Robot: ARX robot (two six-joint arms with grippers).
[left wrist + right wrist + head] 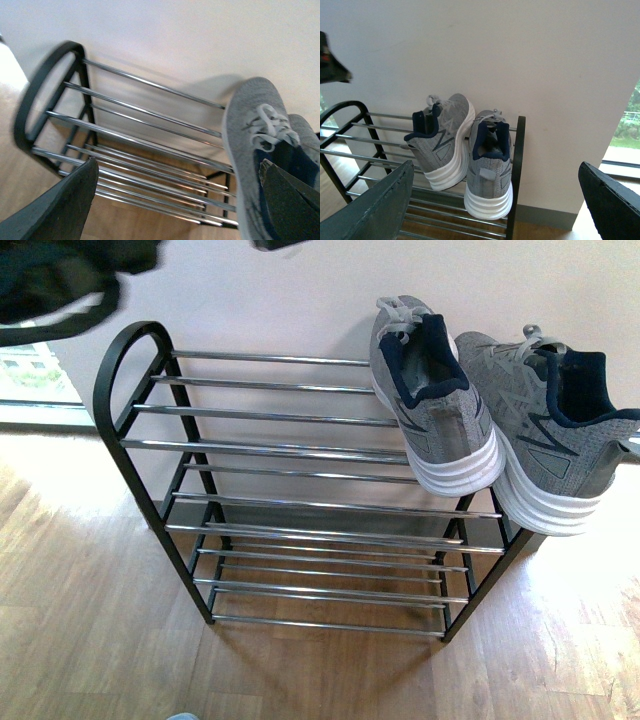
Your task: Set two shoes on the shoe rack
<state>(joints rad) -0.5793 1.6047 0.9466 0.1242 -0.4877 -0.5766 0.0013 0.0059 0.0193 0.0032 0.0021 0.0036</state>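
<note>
Wood floor, sneakers at shoe rack right edge, leftward open, left pincer, right pincer released

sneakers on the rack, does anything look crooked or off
Yes. Both sit crowded at the right end of the shoe rack's top tier, and neither lies flat. The left sneaker is tipped sideways, leaning against the right sneaker, whose heel hangs off the front right corner.

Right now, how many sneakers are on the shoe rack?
2. The first sneaker sits atop the shoe rack near its right end; the second sneaker is beside it at the very end. None appears hidden.
</note>
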